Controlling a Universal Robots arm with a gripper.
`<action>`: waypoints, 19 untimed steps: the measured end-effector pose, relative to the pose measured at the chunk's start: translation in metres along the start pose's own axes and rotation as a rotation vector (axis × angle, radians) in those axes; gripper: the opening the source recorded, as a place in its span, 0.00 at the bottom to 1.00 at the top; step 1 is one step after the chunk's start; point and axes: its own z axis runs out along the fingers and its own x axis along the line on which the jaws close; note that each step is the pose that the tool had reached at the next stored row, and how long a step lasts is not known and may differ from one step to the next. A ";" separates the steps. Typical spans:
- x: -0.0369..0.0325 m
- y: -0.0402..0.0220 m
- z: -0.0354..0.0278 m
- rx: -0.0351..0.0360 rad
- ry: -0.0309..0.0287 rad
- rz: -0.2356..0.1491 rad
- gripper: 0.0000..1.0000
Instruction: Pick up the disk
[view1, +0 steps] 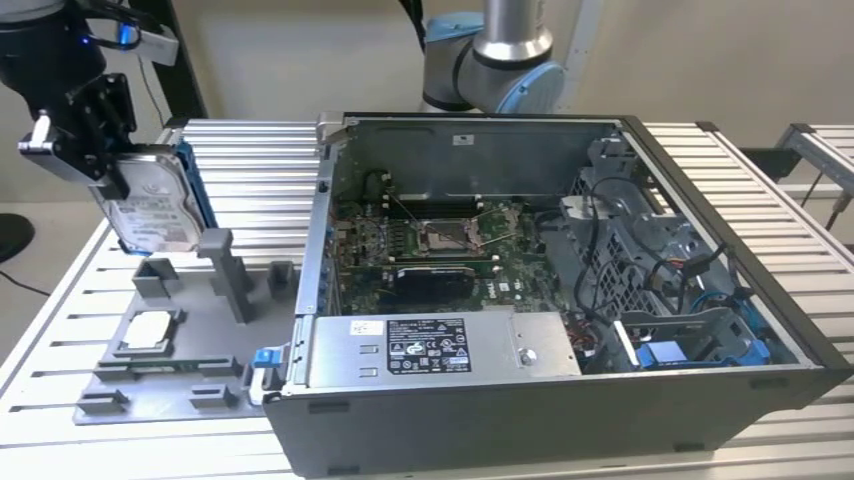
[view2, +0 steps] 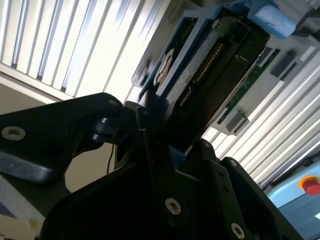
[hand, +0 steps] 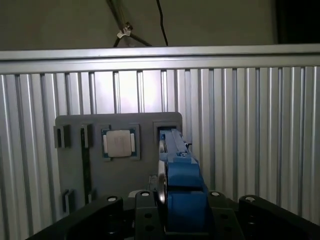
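the black two-finger gripper (view1: 107, 165) is closed onto the disk (view1: 154, 215), a flat rectangular silver-grey metal hard drive in a blue plastic bracket, clamping it by its upper end with a finger pressed against each broad face. in both wrist views the dark fingers sit tight either side of the drive, the gripper (hand: 182, 200) straddling the blue edge of the disk (hand: 176, 160) seen end on, and the gripper (view2: 165, 145) gripping the disk (view2: 200, 65) where a row of connector pins shows. in the exterior view the drive hangs upright at about ten o'clock, slightly tilted, above the flat grey plastic fixture tray (view1: 187, 385) on the ribbed aluminium table (view1: 54, 300); it looks clear of the tray's posts. the white label on the drive's face carries dark print and barcodes too small to read. the small square silver chip (view1: 147, 333) lies in the tray at about eight o'clock. the open dark grey computer case (view1: 561, 420) fills the centre, and the long grey metal box (view1: 441, 345) at six o'clock bears a black-and-white label, also unreadable.
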 end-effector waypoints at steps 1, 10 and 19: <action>-0.0002 0.0000 -0.0047 -0.0001 0.0001 0.000 0.00; -0.0020 0.0002 -0.0456 0.0000 0.0000 0.000 0.00; -0.0037 0.0004 -0.0866 0.0000 0.0000 0.001 0.00</action>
